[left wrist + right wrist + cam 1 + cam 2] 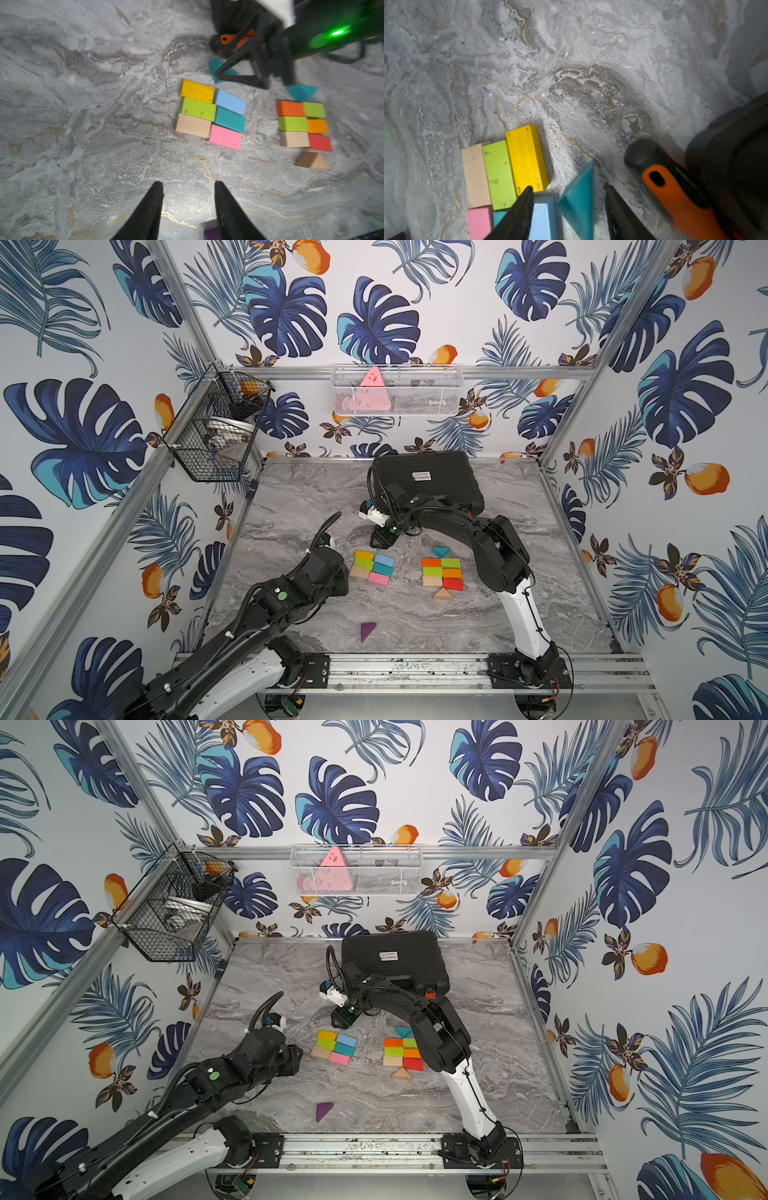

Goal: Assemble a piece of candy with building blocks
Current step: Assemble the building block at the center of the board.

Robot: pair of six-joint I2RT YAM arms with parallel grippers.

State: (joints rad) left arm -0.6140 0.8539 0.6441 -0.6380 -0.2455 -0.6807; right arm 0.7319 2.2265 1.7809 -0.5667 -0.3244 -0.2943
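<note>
Nearest you, a purple triangle (367, 630) lies alone. Your left gripper (188, 187) hovers spread and empty. Beyond sit the yellow-cornered block rectangle (374, 567) and the orange-cornered block rectangle (442, 572). The top views hide what the right wrist view shows: your right gripper (568, 188) released, straddling a teal triangle (578, 199) beside the screwdriver (675, 187).

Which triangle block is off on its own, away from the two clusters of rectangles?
The purple triangle, lying alone on bare table; every other triangle sits right beside the rectangular blocks.
</note>
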